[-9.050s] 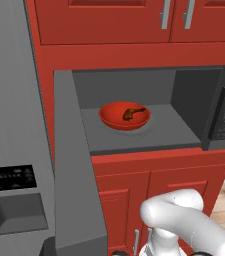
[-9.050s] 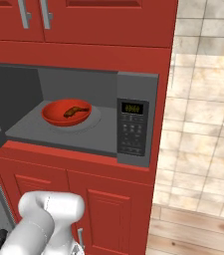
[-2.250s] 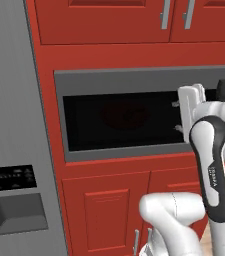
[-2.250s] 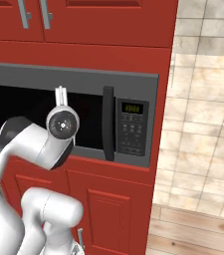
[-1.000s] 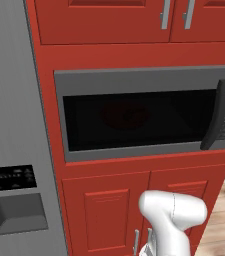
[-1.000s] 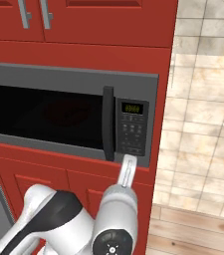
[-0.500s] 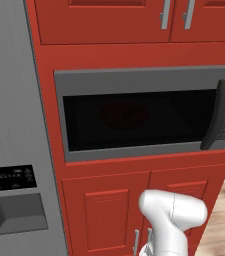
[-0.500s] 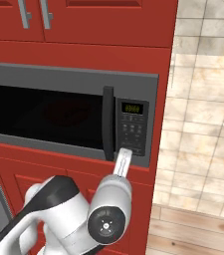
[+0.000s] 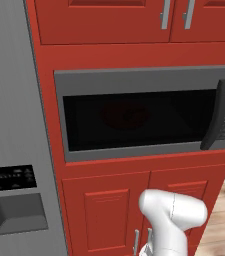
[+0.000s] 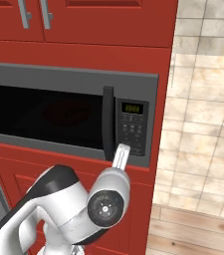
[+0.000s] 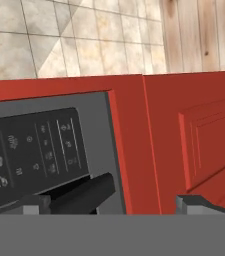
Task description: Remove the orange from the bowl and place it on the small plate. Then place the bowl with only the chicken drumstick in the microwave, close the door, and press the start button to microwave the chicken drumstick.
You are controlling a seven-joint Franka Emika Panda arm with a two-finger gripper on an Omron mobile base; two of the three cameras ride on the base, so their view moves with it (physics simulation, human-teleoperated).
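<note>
The microwave [image 9: 134, 80] has its door [image 9: 134, 122] shut, the long dark handle [image 10: 107, 122] upright beside the keypad panel [image 10: 132, 130]. Through the dark glass the red bowl [image 9: 125, 114] shows as a faint glow; the chicken drumstick is hidden behind the glass. The orange and the small plate are out of view. My gripper [image 10: 121, 153] points up at the lower edge of the keypad panel [image 11: 34, 155], just right of the handle [image 11: 84, 192]. It is open and holds nothing, with its fingertips [image 11: 199, 202] wide apart.
A tall grey fridge [image 9: 11, 150] with a dispenser stands left of the microwave. Red cabinet doors [image 9: 109, 210] lie below and red cupboards [image 10: 83, 20] above. To the right are a beige tiled wall [image 10: 203, 99] and wooden floor [image 10: 193, 229].
The door, open several seconds ago, is now shut. Over the last second my hand has risen a little toward the keypad's lower edge, still open.
</note>
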